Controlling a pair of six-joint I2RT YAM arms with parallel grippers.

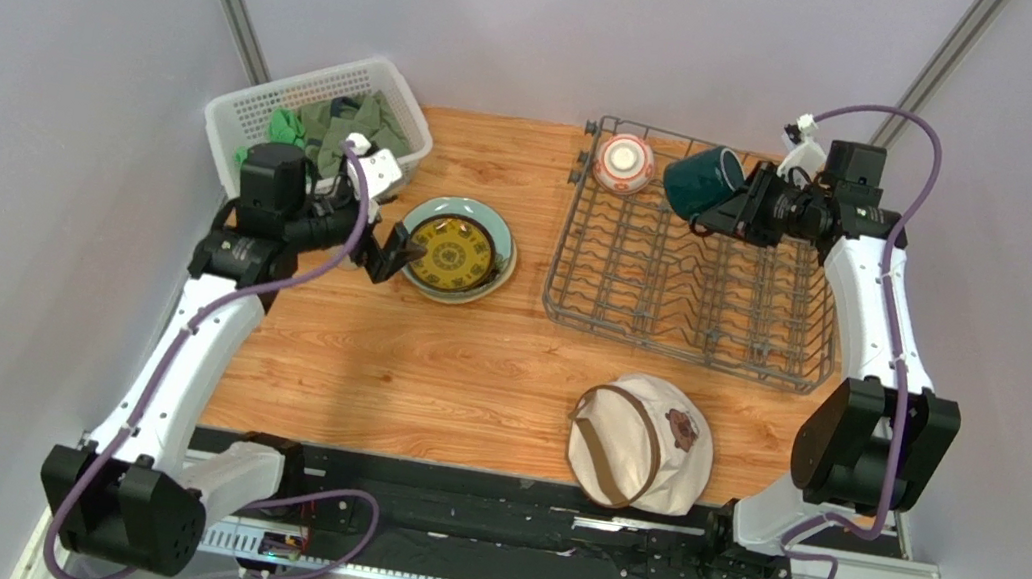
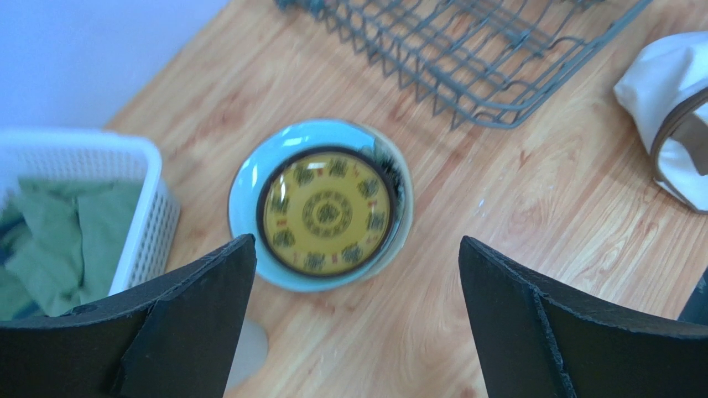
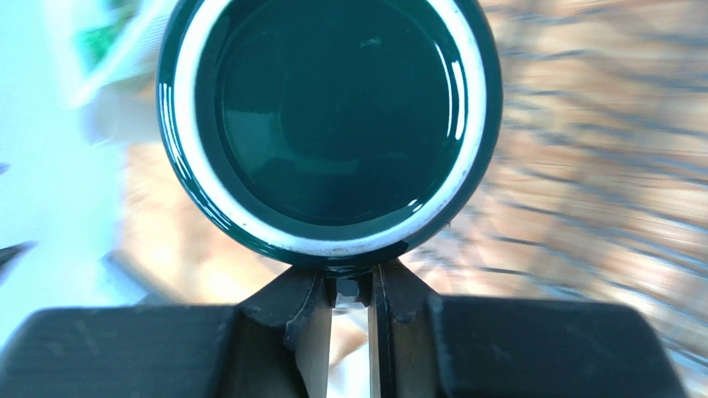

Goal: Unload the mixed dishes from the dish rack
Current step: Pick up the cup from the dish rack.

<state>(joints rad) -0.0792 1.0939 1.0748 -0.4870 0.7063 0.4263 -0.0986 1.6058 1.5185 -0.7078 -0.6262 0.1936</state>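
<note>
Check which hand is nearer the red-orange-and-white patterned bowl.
Right. The right hand, holding the dark green mug, hovers just beside the bowl; the left hand is far off, by the small dark yellow-patterned plate.

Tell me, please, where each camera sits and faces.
Top external: above, behind the arms, looking down at the table; both arms show.
Left wrist: over the small dark yellow-patterned plate, looking down; open left gripper shows.
Right wrist: facing the dark green mug; right gripper shut on it.
Shared: top and left wrist both show that plate and dish rack.
</note>
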